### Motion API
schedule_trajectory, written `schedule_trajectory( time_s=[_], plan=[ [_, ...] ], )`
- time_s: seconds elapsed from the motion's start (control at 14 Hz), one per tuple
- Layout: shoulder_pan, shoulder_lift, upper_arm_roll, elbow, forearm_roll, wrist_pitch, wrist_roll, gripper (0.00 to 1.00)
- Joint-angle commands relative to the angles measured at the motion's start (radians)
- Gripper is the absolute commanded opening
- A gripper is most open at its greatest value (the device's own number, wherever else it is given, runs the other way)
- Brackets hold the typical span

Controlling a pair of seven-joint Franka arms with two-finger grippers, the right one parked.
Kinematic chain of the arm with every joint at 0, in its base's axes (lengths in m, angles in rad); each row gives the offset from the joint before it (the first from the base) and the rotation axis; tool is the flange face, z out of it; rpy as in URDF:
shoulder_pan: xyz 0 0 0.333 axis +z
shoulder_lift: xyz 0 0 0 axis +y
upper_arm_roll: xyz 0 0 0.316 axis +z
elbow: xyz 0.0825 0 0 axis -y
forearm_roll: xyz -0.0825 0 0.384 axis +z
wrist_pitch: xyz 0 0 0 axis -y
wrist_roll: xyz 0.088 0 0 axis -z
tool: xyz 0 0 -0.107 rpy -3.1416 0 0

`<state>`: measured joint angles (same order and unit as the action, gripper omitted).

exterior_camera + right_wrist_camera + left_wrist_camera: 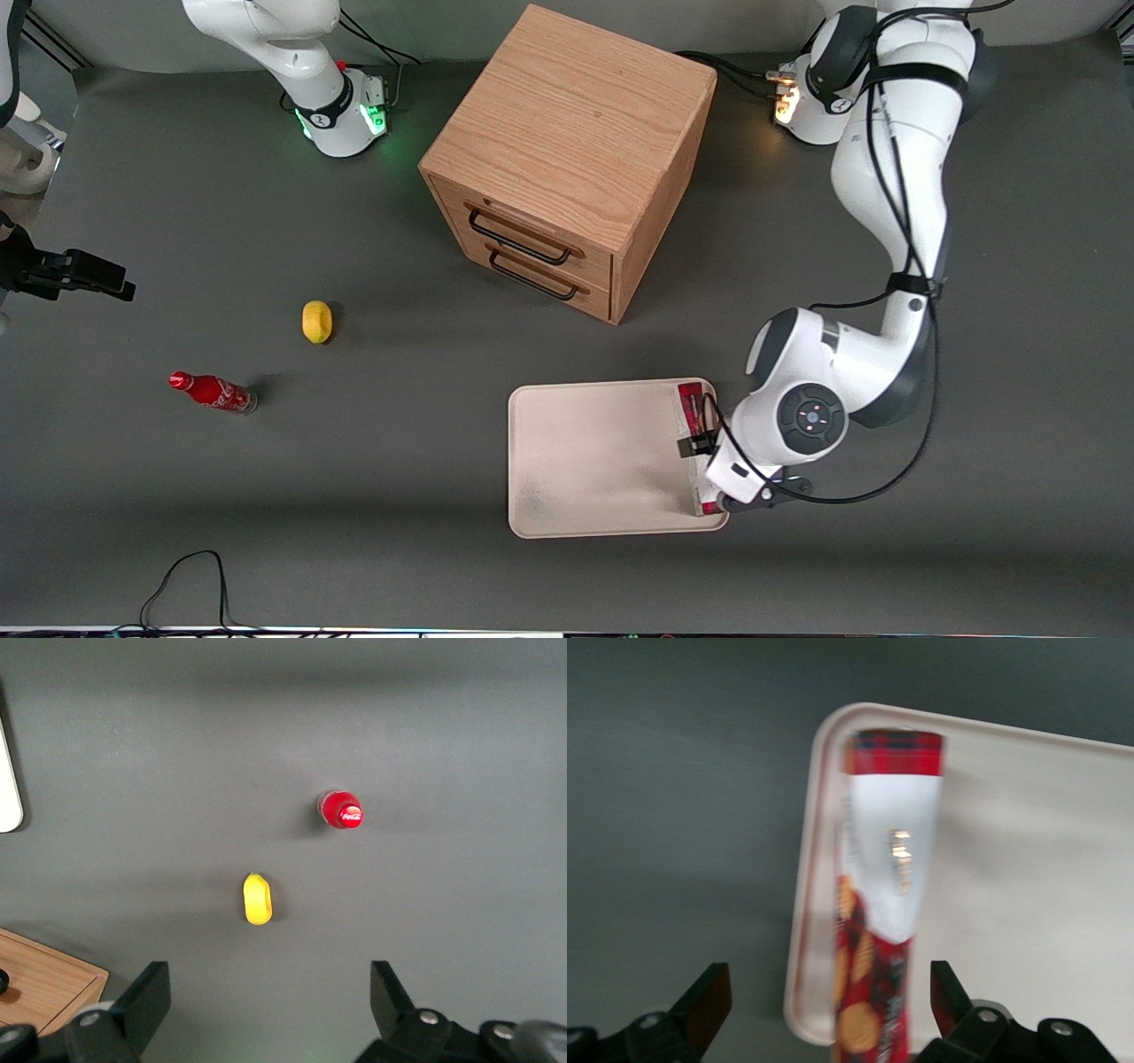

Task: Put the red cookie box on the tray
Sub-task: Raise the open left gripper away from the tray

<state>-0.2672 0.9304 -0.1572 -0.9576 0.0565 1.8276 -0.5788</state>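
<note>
The working arm's wrist hides the middle of the red cookie box (pixel 690 400), and the hand (pixel 824 1005) is above it.

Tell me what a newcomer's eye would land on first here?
Probably the big wooden drawer cabinet in the middle of the table, farther from the front camera than the tray. Next, the red cookie box lying on the tray along the rim at the working arm's end, with the left gripper open above it, fingers either side and clear of the box. Toward the parked arm's end lie a small red soda bottle and a lemon.
</note>
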Motion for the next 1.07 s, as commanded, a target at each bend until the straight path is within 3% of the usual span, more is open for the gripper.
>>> schedule_trajectory(
  time_s=[0.0,0.14,0.36,1.0],
  plan=[
    [0.06,-0.119,-0.001,-0.038,0.011,-0.146,0.091,1.0],
    [0.112,-0.215,-0.002,-0.111,0.008,-0.175,0.147,1.0],
    [0.189,-0.402,-0.002,-0.332,0.006,-0.136,0.227,1.0],
    [0.344,-0.748,0.001,-0.584,-0.018,-0.195,0.396,1.0]
  ],
)
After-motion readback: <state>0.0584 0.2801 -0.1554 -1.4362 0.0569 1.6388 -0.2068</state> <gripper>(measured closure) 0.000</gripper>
